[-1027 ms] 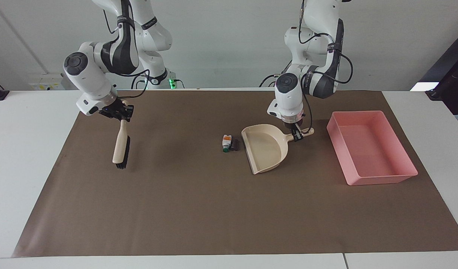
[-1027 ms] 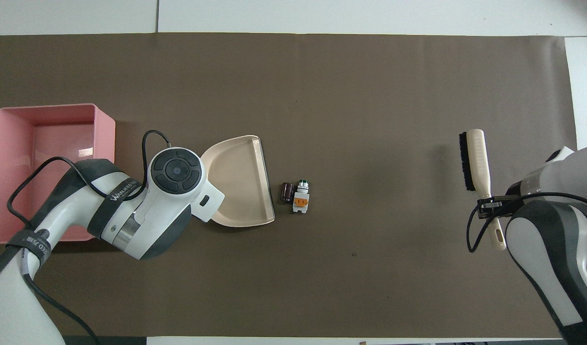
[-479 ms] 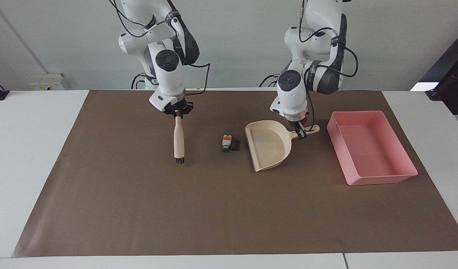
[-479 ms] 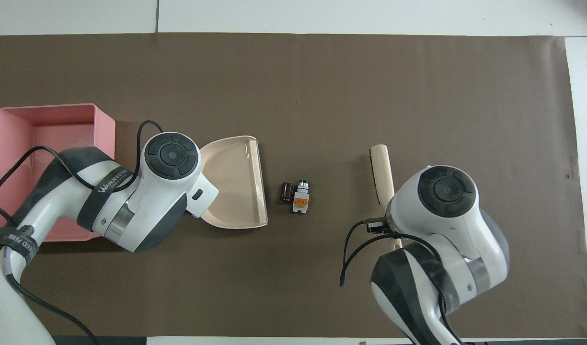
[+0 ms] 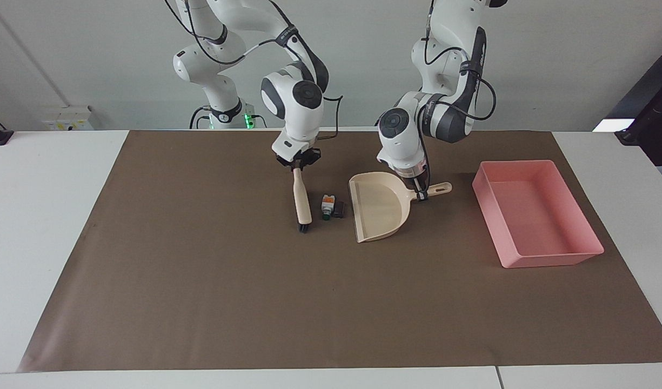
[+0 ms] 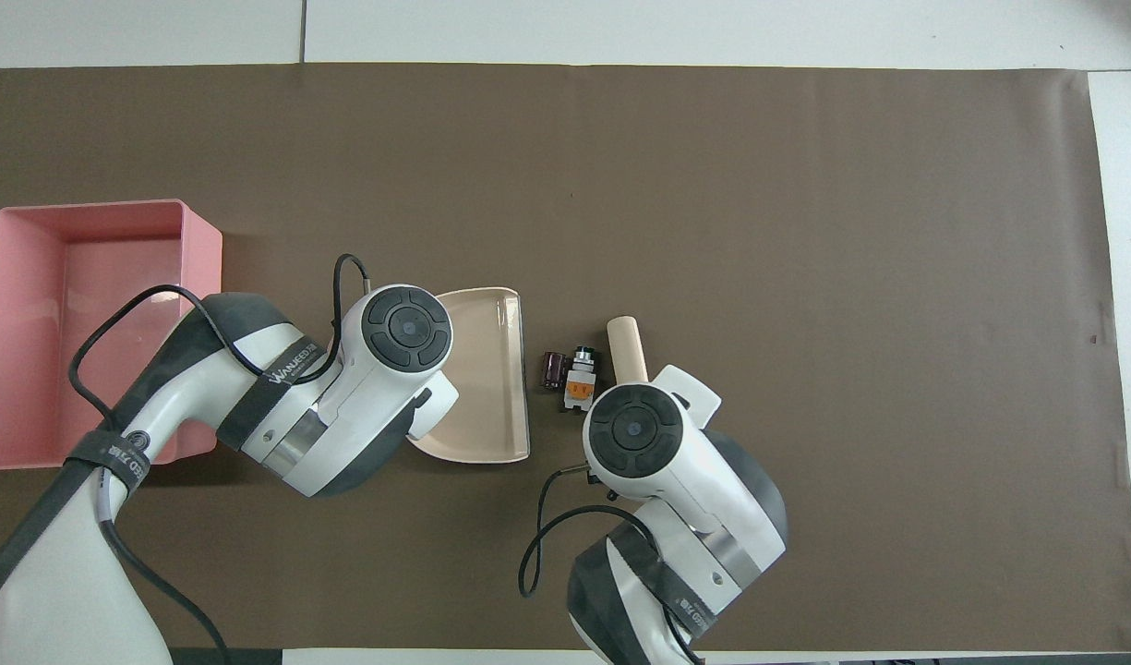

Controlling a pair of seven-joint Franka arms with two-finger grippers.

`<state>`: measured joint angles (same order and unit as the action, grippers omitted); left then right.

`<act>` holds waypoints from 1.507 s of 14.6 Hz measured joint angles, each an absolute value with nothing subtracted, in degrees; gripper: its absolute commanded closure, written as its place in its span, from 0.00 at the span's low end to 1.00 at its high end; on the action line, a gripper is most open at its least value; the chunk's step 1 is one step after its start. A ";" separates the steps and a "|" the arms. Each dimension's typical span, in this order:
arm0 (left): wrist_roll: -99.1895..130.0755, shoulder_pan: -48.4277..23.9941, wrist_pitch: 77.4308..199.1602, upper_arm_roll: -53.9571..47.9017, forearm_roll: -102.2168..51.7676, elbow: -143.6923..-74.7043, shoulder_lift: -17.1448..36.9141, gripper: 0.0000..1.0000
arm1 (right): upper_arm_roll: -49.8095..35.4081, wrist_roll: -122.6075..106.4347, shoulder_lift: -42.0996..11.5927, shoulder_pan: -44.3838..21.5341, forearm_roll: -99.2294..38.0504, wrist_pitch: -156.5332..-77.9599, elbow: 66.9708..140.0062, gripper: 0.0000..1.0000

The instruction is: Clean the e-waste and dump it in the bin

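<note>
Two e-waste pieces (image 5: 331, 207); one dustpan (image 5: 378, 212); one brush (image 5: 302, 202); one bin (image 5: 536, 213)

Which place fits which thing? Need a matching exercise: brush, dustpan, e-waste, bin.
Things:
1. brush
2. dustpan
3. e-waste
4. bin

Places:
A. held by its handle in the left gripper
B. on the mat between brush and dustpan
C. at the left arm's end of the table, nothing in it
D. hanging from the right gripper, bristles down

Pairs: 1-D, 2-A, 3-B, 4-C
</note>
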<state>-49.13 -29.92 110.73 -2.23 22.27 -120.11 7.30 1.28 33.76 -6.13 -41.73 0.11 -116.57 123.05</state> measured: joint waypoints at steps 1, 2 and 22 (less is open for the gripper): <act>-49.05 -30.03 110.73 -2.23 22.28 -120.15 7.30 1.00 | 1.24 35.04 -9.00 -43.39 -0.54 -117.02 120.11 1.00; -49.03 -30.08 110.73 -2.23 22.28 -120.16 7.30 1.00 | 1.12 35.49 -11.41 -44.56 -2.30 -117.30 117.34 1.00; -61.23 -21.05 118.29 -1.79 13.48 -121.58 4.98 1.00 | -1.20 25.24 4.23 -18.59 -2.13 -92.67 110.18 1.00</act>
